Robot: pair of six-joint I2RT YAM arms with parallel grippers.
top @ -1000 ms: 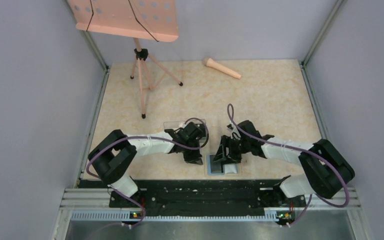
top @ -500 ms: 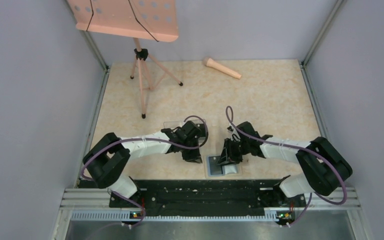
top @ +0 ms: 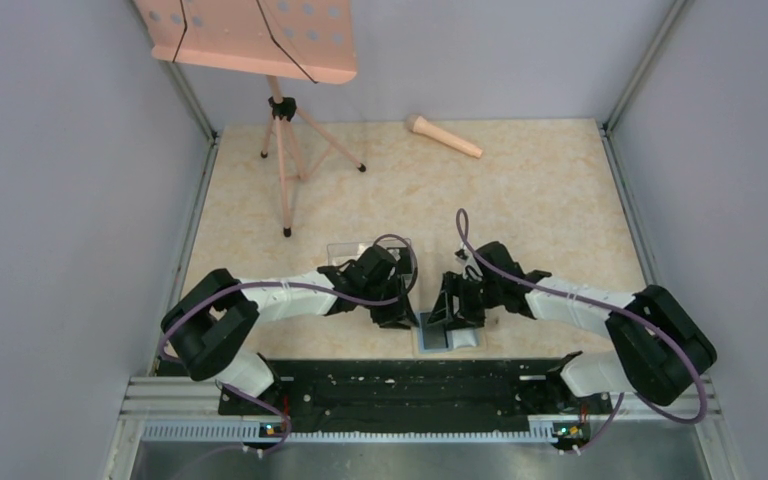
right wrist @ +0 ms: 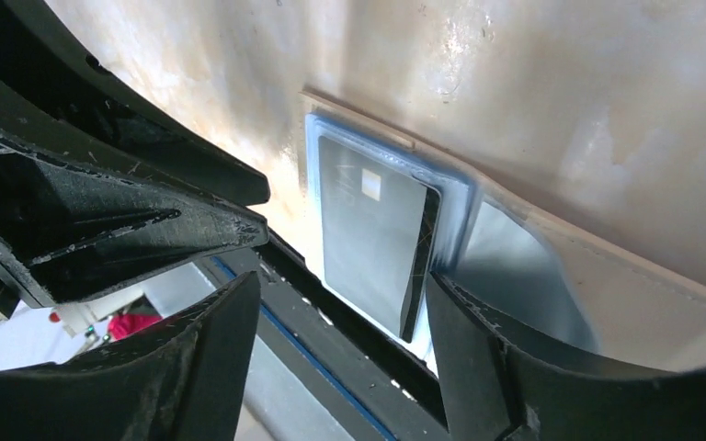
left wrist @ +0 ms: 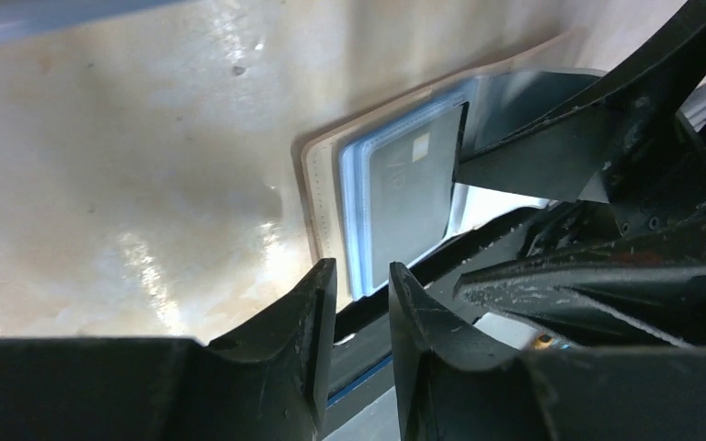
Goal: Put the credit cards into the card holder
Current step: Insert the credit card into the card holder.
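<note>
The card holder (top: 460, 338) lies open at the table's near edge, beige outside (right wrist: 607, 276), light blue inside (left wrist: 354, 197). A dark grey credit card (right wrist: 372, 234) with a small white square lies on its blue inside; it also shows in the left wrist view (left wrist: 409, 197). My right gripper (top: 452, 312) is wide open over the holder (right wrist: 345, 285), with one finger (right wrist: 460, 312) against the card's edge and the raised flap. My left gripper (top: 398, 318) sits just left of the holder, its fingers a narrow gap apart and empty (left wrist: 360, 268).
A long clear plastic box (top: 345, 250) lies behind my left gripper. A pink music stand (top: 260, 40) on a tripod (top: 285, 150) stands at the back left. A pink microphone-shaped object (top: 443, 136) lies at the back. A black rail (top: 400, 385) runs along the near edge.
My left gripper has moved right, closer to the holder's left edge. My right gripper has stayed over the holder, shifting only slightly.
</note>
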